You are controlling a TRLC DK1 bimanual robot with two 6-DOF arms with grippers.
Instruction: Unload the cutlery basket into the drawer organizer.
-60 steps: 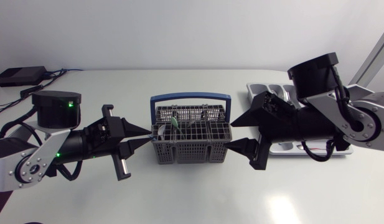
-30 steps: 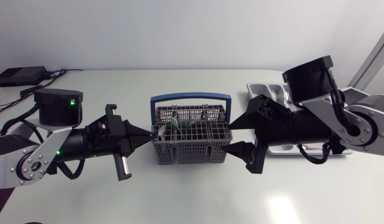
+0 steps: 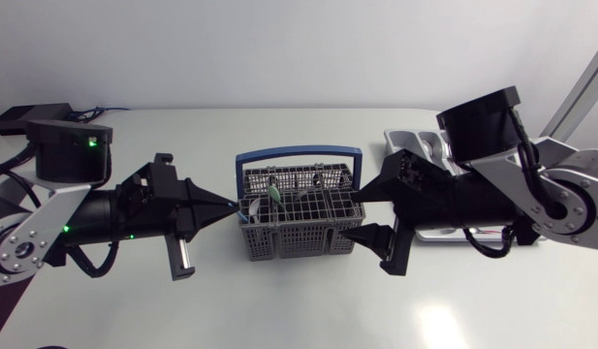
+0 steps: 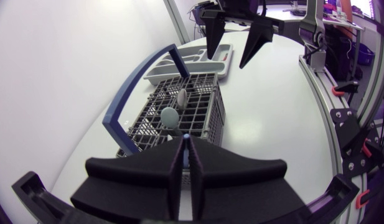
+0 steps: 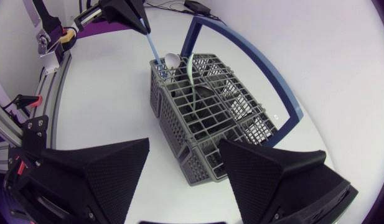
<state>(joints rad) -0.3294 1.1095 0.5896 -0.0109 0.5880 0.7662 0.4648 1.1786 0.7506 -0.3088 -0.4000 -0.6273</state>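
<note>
**Left gripper** (image 3: 234, 206): fingers pressed together, pinching the tip of a thin light-blue handle (image 5: 152, 46). The handle belongs to a utensil standing in the end compartment of the cutlery basket (image 3: 299, 225), at the basket's 9 o'clock end in the head view. The kind of utensil cannot be told, as its working end is hidden in the mesh.

**Right gripper** (image 3: 358, 215): fingers spread, straddling the basket's 3 o'clock end. Whether either finger touches the wall cannot be told.

**Drawer organizer** (image 3: 412, 142): near the basket at about 2 o'clock, largely covered by the right arm.

**Neighbouring pieces:** a grey spoon (image 5: 172, 60) and a green-handled piece (image 5: 188, 67) stand just beside the held handle. The blue carrying handle (image 3: 299, 153) arches along the basket's 12 o'clock side.

**Step in hand (judged):** drawing the held piece out of its compartment.

- **Direction:** lift along the handle's own axis until the working end clears the rim, and only then swing toward 2 o'clock. A sideways pull would lever against the mesh and could drag or tip the basket.
- **Bracing:** the right gripper is well placed to steady the basket.
- **Speed:** the pinch sits at the very tip of a slender handle, so the piece may pivot. Move slowly.
- **Route:** the path crosses the carrying handle and the right arm, so that arm will probably need to clear the way or take the piece.
</note>
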